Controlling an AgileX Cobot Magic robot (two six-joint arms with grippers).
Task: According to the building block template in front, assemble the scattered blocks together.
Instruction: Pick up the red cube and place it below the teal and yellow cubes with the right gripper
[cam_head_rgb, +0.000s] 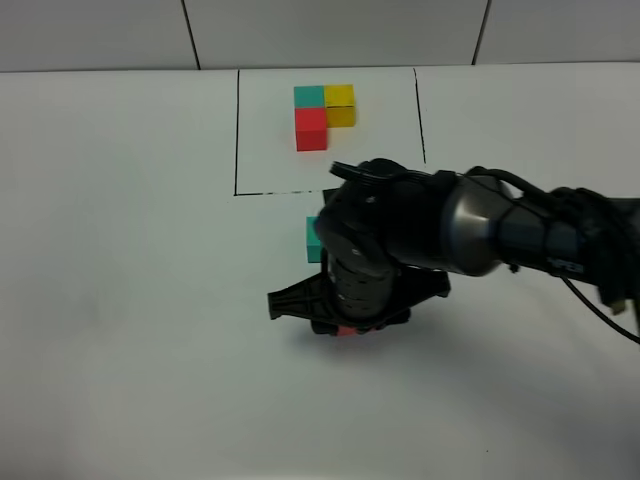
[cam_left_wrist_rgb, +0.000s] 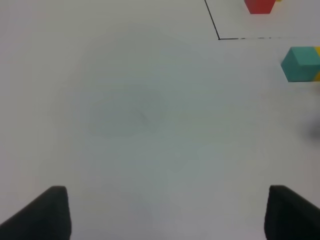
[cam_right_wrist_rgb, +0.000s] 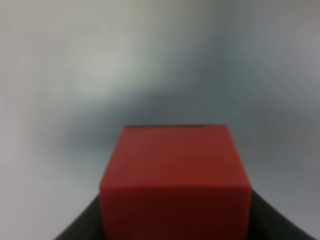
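The building block template (cam_head_rgb: 322, 112) is a teal, yellow and red L inside a thin black rectangle at the back; its red cube (cam_left_wrist_rgb: 260, 5) shows in the left wrist view. My right gripper (cam_head_rgb: 340, 318) reaches across the middle and is shut on the scattered red cube (cam_right_wrist_rgb: 175, 175), which peeks out below it (cam_head_rgb: 347, 330). The scattered teal cube (cam_head_rgb: 312, 240) sits just behind, partly hidden by the arm; it also shows in the left wrist view (cam_left_wrist_rgb: 301, 64) with a yellow sliver (cam_left_wrist_rgb: 317, 50) touching it. My left gripper (cam_left_wrist_rgb: 167, 215) is open and empty over bare table.
The black frame line (cam_head_rgb: 236, 130) runs just behind the teal cube. The right arm's body (cam_head_rgb: 480, 235) and cables cover the middle right of the white table (cam_head_rgb: 120, 300).
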